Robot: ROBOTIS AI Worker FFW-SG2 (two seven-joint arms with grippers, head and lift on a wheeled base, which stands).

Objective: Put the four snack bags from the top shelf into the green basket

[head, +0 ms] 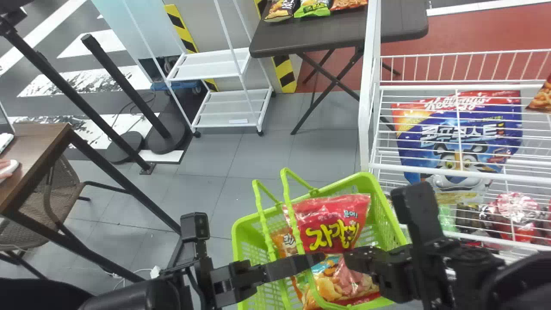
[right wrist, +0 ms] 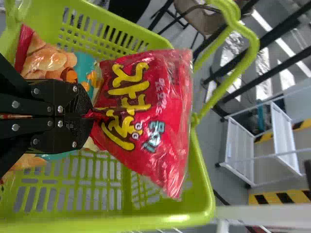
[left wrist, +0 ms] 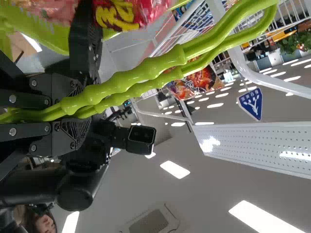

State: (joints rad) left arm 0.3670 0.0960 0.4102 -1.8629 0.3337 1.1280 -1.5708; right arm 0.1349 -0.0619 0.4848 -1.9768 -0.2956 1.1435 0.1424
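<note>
The green basket [head: 379,193] stands low in front of the shelf. My left gripper [head: 308,260] is shut on its handles [head: 289,202]; in the left wrist view the handles [left wrist: 141,73] run through the left gripper [left wrist: 80,109]. My right gripper [head: 357,258] holds the red snack bag [head: 331,224] by the middle of its front, over the basket. In the right wrist view the right gripper [right wrist: 90,115] pinches the red bag [right wrist: 146,111]. Beneath lies an orange bag [head: 282,241]. Another snack bag [head: 541,99] shows at the shelf's right edge.
The white wire shelf [head: 452,172] stands at the right, with a large blue cereal bag [head: 456,137] and red packs [head: 516,215] inside. Behind are a dark folding table [head: 301,36] with snacks and a white cart [head: 211,64]. A wooden desk [head: 38,150] is at left.
</note>
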